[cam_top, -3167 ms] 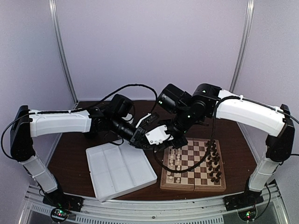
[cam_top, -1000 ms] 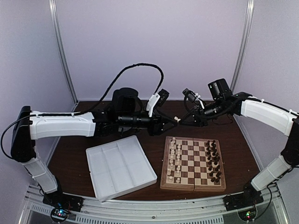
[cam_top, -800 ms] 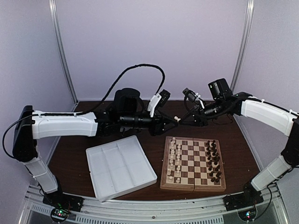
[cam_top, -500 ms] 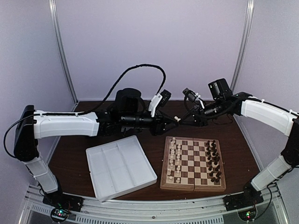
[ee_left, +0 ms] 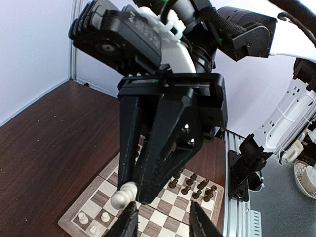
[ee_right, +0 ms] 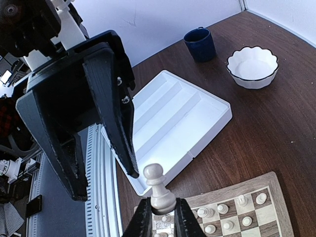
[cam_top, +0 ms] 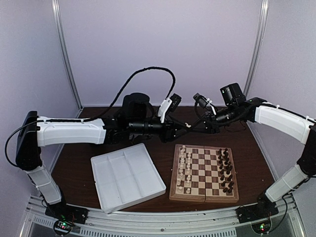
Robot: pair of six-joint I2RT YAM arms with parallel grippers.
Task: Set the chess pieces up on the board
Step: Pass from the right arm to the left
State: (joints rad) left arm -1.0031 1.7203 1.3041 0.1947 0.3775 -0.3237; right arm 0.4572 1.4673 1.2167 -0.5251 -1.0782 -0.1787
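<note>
**Handover point.** The left arm [cam_top: 69, 132] and the right arm [cam_top: 276, 118] meet in the air above the desk [cam_top: 74, 165], just beyond the far left corner of the chessboard [cam_top: 203, 170].

**Right gripper.** The right gripper [ee_right: 160, 210] is closed on the base of a cream pawn [ee_right: 157, 190]. The pawn is tipped sideways between the two fingers, its round head clear of them.

**Left gripper.** The left gripper [ee_left: 162, 222] faces the pawn from the opposite side, fingers spread apart and nothing between them. In the right wrist view one of its black fingertips [ee_right: 132, 170] lies just beside the pawn's head. Whether the two touch cannot be told.

**Board.** The chessboard lies flat on the desk, below and nearer than the raised pawn. Cream pieces [cam_top: 183, 170] stand in two files along the board's left edge. Dark pieces [cam_top: 225, 170] stand in two files along its right edge. Their kinds and exact number are too small to tell from above.

**Surroundings.**
- A white divided tray [cam_top: 127, 177] lies on the desk to the left of the board, turned at an angle to it. Its nearest corner is just beside the board's left rim.
- A blue mug [ee_right: 200, 43] and a white scalloped bowl [ee_right: 252, 66] stand near each other on the desk past the tray, well apart from the board. They appear in the right wrist view only.
- A black cable [cam_top: 148, 74] arches over the left arm, behind the board.
</note>
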